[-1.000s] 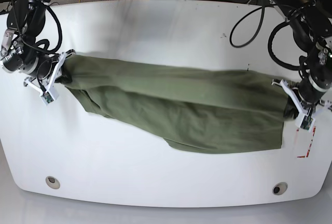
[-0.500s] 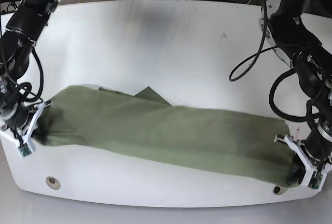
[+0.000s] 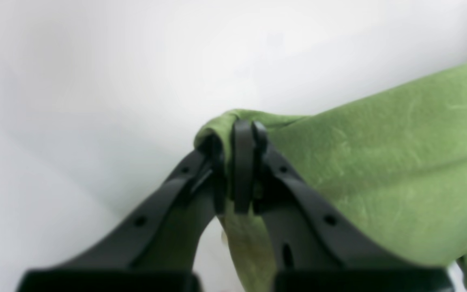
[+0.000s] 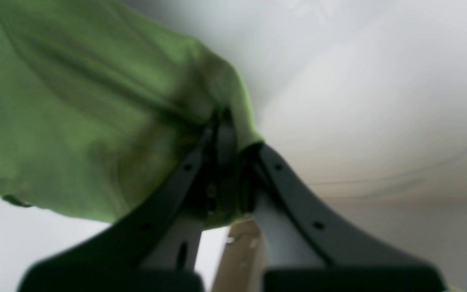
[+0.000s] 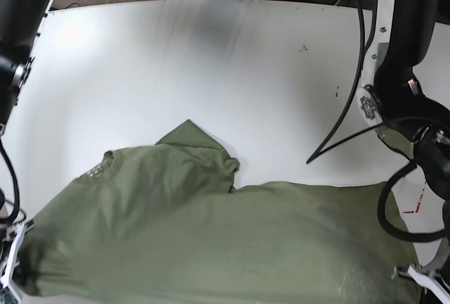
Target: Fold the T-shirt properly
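Left tool [image 3: 239, 162] and right tool [image 4: 227, 162], each clenched on a bunched corner of the T-shirt [image 5: 211, 241]. We see the olive cloth spread along the desk's [image 5: 211, 58] near edge, one sleeve peaking toward the middle. We judge it light, limp, unslippery: best gripped at hems and corners.

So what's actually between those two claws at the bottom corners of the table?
Only the T-shirt: in the base view it stretches across the table from the right gripper to the left gripper, each pinching one end.
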`<state>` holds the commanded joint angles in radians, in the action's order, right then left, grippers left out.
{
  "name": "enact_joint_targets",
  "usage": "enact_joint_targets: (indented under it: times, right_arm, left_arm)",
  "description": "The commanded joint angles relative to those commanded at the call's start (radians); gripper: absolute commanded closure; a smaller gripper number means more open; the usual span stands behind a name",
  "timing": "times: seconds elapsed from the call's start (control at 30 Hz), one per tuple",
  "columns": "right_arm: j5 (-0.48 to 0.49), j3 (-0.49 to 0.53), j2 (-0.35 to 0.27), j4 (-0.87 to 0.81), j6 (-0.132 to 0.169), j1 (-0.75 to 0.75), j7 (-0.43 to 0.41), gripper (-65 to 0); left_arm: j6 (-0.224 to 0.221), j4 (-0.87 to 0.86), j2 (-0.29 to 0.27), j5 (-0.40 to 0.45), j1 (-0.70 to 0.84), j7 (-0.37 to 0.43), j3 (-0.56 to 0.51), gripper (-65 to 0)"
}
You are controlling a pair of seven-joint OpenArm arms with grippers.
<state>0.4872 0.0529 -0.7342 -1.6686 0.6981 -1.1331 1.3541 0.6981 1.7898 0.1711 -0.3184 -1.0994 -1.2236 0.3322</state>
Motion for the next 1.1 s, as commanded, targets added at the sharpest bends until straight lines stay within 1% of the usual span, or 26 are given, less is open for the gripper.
enact_joint_targets:
  times: [0.1, 0.27, 0.43, 0.6, 0.73, 0.8, 0.87, 0.97, 1.1]
  right_arm:
    - [0.0, 0.066, -0.009, 0.008, 0.0, -0.106, 0.0, 0.0]
    - [0.0, 0.152, -0.021, 0.008, 0.0, -0.227, 0.0, 0.0]
    - [0.0, 0.249, -0.018, 0.009, 0.0, -0.315, 0.0, 0.0]
    - [0.008, 0.292, -0.018, 0.006, 0.0, -0.371, 0.002, 0.0]
    - [0.009, 0.288, -0.023, 0.006, 0.0, -0.381, 0.025, 0.0]
    - [0.009, 0.288, -0.023, 0.005, 0.0, -0.373, 0.038, 0.0]
    - [0.009, 0.279, -0.026, 0.003, 0.0, -0.333, 0.042, 0.0]
    - [0.009, 0.222, -0.026, 0.003, 0.0, -0.255, 0.042, 0.0]
    - [0.009, 0.081, -0.028, -0.023, 0.0, -0.086, 0.042, 0.0]
  left_arm:
    - [0.0, -0.008, 0.002, 0.003, -0.064, 0.0, 0.0, 0.0]
    - [0.0, -0.011, 0.003, 0.003, -0.135, 0.0, 0.0, 0.0]
    - [0.0, -0.017, 0.006, 0.003, -0.169, 0.0, 0.0, 0.0]
    - [0.0, -0.037, 0.006, 0.003, -0.189, 0.0, 0.002, 0.0]
    - [0.0, -0.04, 0.008, 0.002, -0.178, 0.0, 0.003, 0.0]
    - [0.0, -0.041, 0.008, 0.002, -0.149, 0.0, 0.006, 0.0]
    - [0.0, -0.038, 0.008, -0.003, -0.095, 0.0, 0.006, 0.0]
    - [0.0, -0.035, 0.005, -0.003, -0.025, 0.0, 0.006, 0.0]
    - [0.0, -0.021, 0.002, -0.005, 0.074, 0.0, 0.006, 0.0]
